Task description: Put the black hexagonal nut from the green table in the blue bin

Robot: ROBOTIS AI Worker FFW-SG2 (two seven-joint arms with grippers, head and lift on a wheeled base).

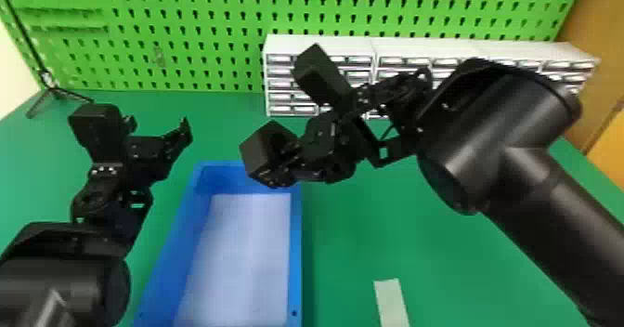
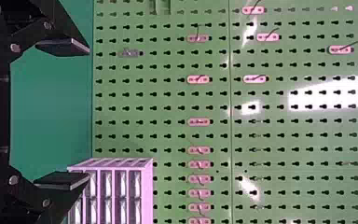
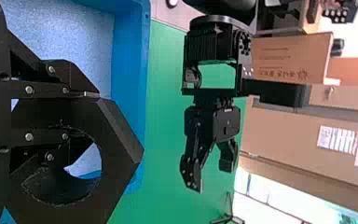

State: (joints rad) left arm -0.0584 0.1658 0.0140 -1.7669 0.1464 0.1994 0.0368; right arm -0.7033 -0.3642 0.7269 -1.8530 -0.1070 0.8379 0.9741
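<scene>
Nut (image 1: 267, 145) up high, close to the far end of the blue bin (image 1: 296, 256)

The black hexagonal nut is not in the bin. The right gripper (image 1: 289, 162) has it pinched tight in its fingers, up by the bin's far right corner. I can't tell if all of it is over the inside.

That is the big worry. If the fingers let go right here, the nut could hit the rim and bounce out onto the green surface (image 1: 348, 242). It looks big and chunky, so a drop from up high might make it bang and roll. Going over the middle and then down low would be safer. But going low too soon could bump the nut into the bin's wall and twist it loose or push the bin. The nut could also catch on a finger when they part, and then fall crooked.

The left gripper (image 2: 89, 114) has its fingers spread wide, with nothing between them. It is up by the bin's left side, so if the right arm swings too far that way, the two could knock together.
</scene>
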